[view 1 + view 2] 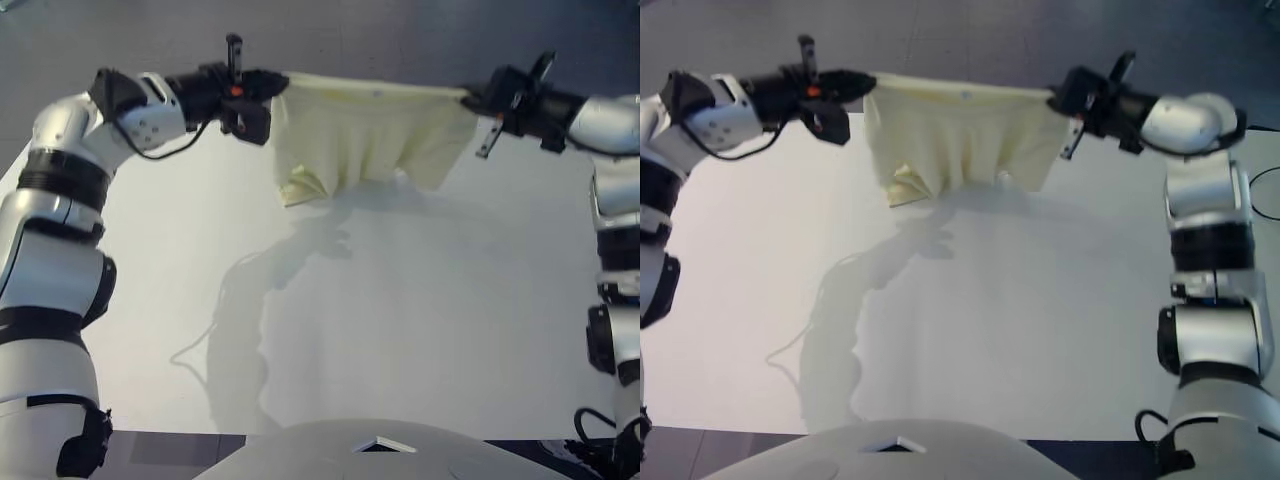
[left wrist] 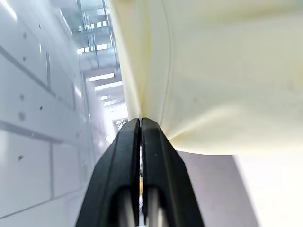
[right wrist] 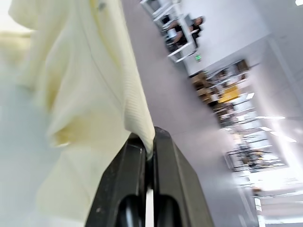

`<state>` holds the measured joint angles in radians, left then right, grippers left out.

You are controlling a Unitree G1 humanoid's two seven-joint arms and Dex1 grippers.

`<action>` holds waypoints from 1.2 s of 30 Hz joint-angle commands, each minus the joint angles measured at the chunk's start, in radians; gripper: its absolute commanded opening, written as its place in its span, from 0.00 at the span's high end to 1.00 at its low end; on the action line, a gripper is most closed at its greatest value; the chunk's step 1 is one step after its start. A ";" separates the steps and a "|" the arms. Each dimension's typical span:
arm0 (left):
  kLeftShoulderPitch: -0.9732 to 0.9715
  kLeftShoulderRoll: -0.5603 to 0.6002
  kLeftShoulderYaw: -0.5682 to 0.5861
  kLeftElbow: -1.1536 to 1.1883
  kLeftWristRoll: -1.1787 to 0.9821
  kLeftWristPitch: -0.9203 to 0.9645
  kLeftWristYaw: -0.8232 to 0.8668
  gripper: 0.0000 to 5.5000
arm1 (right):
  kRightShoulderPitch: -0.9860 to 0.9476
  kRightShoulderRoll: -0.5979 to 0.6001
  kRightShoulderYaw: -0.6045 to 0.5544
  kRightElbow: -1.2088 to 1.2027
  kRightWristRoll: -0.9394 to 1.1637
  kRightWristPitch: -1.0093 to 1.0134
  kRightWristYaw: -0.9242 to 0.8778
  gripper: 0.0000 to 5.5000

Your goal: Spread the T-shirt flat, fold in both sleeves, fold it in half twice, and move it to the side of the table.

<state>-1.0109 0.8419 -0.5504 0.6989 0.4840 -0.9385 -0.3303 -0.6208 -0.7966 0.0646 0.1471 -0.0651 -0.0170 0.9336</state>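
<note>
Pressed-together black fingers (image 2: 120, 161) of the left tool (image 2: 140, 121) pinch one top corner of the pale yellow T-shirt (image 1: 370, 135). The right tool (image 3: 149, 138) is likewise clamped on the opposite corner, with a ribbed edge caught between its jaws. Both tools hang above the far part of the white desk (image 1: 400, 330), well apart. The shirt's top edge is stretched nearly straight between them, and the body droops below in loose folds. The lower bunch on the left side may be brushing the desk, though the head views do not settle it.

The step in hand looks like spreading the shirt flat. To do it well, hold the top edge taut and both tools level. Draw the cloth toward the robot so the hanging hem lands first and trails out behind. Then lower the pinched edge onto the desk without slack. The bunched lower left corner is likely to fold under, and a slow pull should help it unroll. Release only once the cloth lies on the surface.
</note>
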 commanded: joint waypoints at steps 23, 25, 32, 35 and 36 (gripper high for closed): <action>1.230 0.430 0.131 -0.982 -0.301 0.308 -0.452 1.00 | 0.785 -0.287 0.136 -0.677 0.033 0.046 0.289 0.99; 1.273 0.448 0.145 -0.997 -0.296 0.332 -0.469 1.00 | 0.822 -0.293 0.144 -0.697 0.038 0.046 0.288 0.99; 1.371 0.448 0.180 -1.108 -0.345 0.408 -0.518 1.00 | 0.908 -0.298 0.139 -0.728 0.046 0.057 0.271 0.99; 1.400 0.452 0.217 -1.127 -0.357 0.419 -0.524 1.00 | 0.941 -0.294 0.116 -0.764 0.062 0.085 0.250 0.99; 1.409 0.456 0.237 -1.133 -0.364 0.420 -0.523 1.00 | 0.944 -0.291 0.106 -0.773 0.063 0.096 0.241 0.99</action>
<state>0.3795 1.2733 -0.3516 -0.4231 0.1279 -0.5329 -0.8430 0.3153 -1.0764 0.1989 -0.6020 -0.0053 0.0558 1.1900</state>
